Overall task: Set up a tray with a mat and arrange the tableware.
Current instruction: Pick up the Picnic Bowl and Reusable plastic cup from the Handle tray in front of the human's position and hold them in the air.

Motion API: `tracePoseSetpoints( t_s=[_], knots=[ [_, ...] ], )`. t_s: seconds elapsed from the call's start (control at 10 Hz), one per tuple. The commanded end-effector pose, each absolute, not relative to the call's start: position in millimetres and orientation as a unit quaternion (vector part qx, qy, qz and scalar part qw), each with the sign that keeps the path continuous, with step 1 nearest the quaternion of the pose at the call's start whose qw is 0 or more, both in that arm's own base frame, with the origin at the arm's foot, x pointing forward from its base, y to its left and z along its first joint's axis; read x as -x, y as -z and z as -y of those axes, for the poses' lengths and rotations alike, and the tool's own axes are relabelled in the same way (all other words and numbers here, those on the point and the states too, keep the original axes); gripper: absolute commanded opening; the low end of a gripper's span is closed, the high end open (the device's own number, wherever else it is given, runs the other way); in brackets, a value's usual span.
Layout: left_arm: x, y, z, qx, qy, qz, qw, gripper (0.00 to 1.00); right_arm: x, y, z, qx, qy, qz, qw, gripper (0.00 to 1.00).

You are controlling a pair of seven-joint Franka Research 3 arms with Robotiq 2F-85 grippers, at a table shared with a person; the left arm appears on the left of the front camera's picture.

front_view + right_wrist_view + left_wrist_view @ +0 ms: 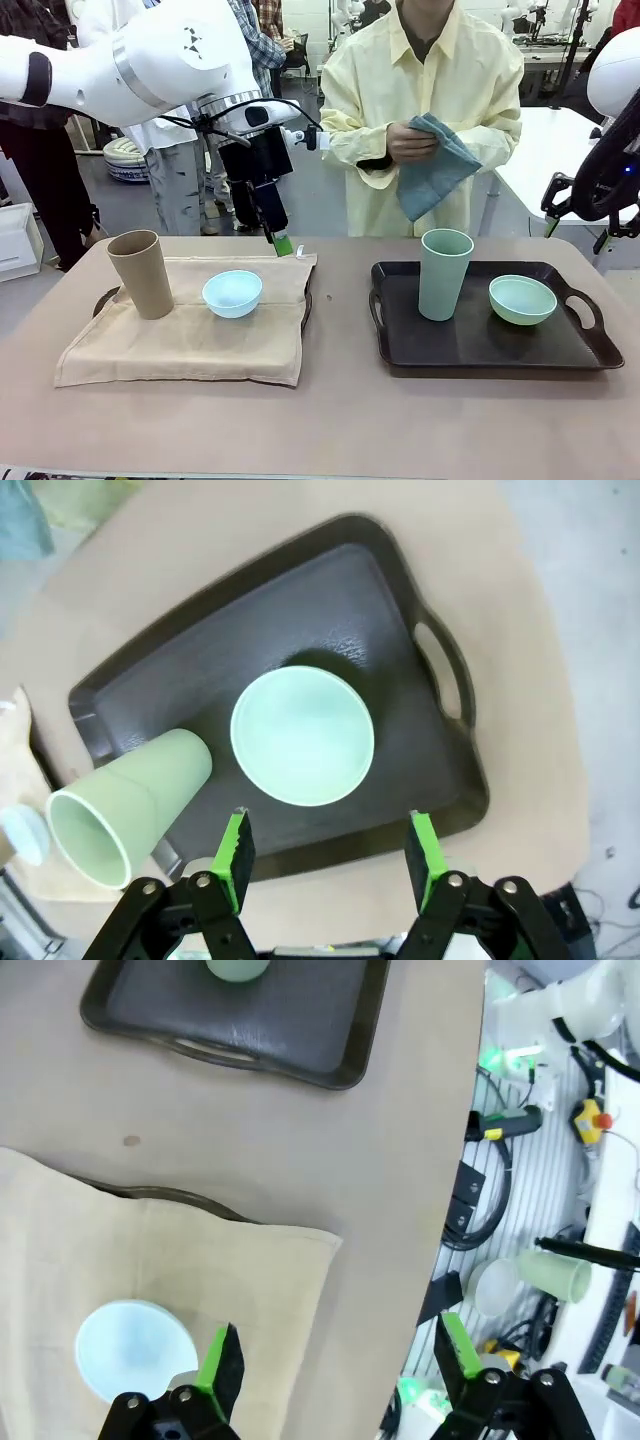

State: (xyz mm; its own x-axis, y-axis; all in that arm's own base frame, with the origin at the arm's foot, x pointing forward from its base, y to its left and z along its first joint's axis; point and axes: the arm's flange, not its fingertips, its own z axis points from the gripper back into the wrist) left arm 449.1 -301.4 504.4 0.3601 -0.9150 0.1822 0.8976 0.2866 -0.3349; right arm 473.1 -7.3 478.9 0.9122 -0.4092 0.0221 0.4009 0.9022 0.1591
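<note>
Left gripper [283,243]. Front view: it hangs over the far edge of the beige mat [185,335], with its tips close above the cloth.
- The mat is draped over the covered tray [103,300], whose dark rim shows at the sides.
- On the mat, the tan cup [140,272] stands upright towards the left end, with the light blue bowl [232,293] near it.
- Well apart to the right is the bare tray [600,322], black and without a mat. It carries the pale green cup [445,273], upright, with the pale green bowl [522,299] beside it.
- At the far side, a person holds a folded blue-grey cloth [435,165] in both hands.

Left wrist view: the jaws are spread wide with nothing between them. The light blue bowl lies just beside one finger [220,1365], and the mat's corner lies between the fingers.

Right gripper [328,858]. Right wrist view: the jaws are spread wide and hold nothing. It is poised above the bare tray's near rim, with the pale green bowl straight ahead between the fingers and the pale green cup to one side.

Handling, as judged:
- Cups and bowls are probably light and rigid, and their matte finish should not be slippery.
- Bowls: pinch the rim, one finger inside and one outside.
- Cups: clasp across the upper wall. They are tall, so they may tip if nudged low.
- Mat: soft and limp. Pinch it at a corner, since pulling it would drag whatever stands on it.
</note>
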Motion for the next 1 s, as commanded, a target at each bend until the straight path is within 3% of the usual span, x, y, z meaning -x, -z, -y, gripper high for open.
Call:
tracePoseSetpoints(
  t_s=[0.0, 0.4, 0.6, 0.9],
  knots=[
    [-445, -503, 305, 0.172, 0.574, -0.004, 0.801, 1.00, -471, -476, 2, -0.073, 0.212, 0.016, 0.974, 0.79],
    [-448, -505, 307, 0.183, 0.571, -0.012, 0.800, 1.00, -472, -477, 5, -0.075, 0.206, 0.019, 0.975, 0.79],
    [-453, -493, 364, 0.179, 0.679, 0.133, 0.700, 1.00, -510, -467, -22, -0.056, 0.146, 0.005, 0.988, 0.79],
    [-458, -474, 410, 0.148, 0.717, 0.214, 0.647, 1.00, -518, -455, -25, -0.070, 0.105, 0.010, 0.992, 0.79]
  ],
)
